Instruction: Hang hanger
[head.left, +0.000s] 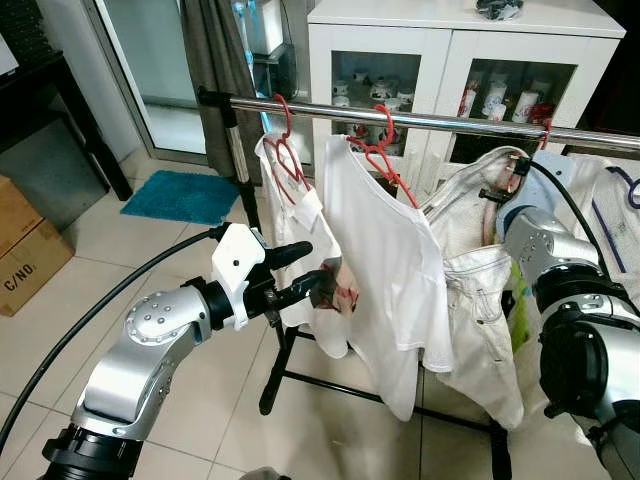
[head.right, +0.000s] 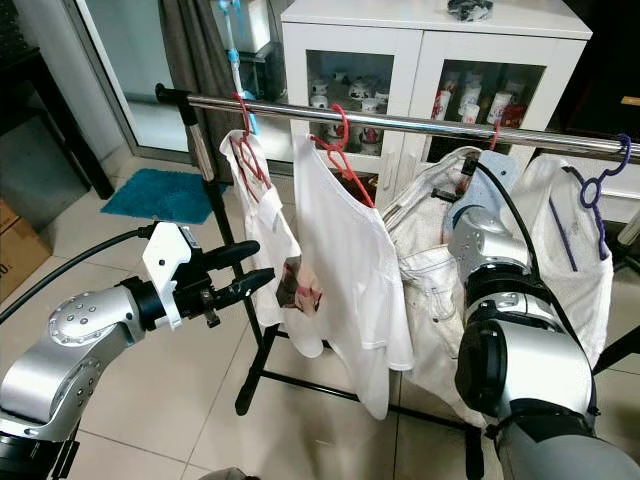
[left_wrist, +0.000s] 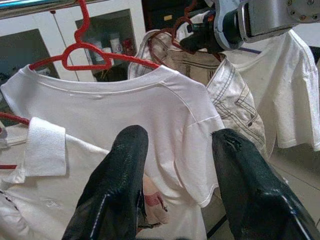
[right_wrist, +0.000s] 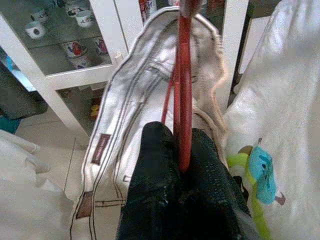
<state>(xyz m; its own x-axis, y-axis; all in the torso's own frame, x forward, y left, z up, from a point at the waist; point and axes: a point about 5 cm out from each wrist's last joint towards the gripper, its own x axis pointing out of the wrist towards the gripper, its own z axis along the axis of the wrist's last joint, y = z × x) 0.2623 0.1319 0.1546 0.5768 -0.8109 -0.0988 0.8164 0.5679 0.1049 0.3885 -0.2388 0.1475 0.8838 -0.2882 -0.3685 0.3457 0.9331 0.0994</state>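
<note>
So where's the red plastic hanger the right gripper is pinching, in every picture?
Left eye view: red plastic hanger hooked over the rail, upper right.
Right eye view: upper right of centre.
Left wrist view: top centre, by the right gripper.
Right wrist view: centre.
Shared landmark: white jeans.

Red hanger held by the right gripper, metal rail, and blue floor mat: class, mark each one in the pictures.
red hanger (right_wrist: 183, 90), right wrist view, on its stem above the fingers.
metal rail (head.left: 450, 122), left eye view, on the bare bar.
blue mat (head.left: 180, 196), left eye view, on its middle.
</note>
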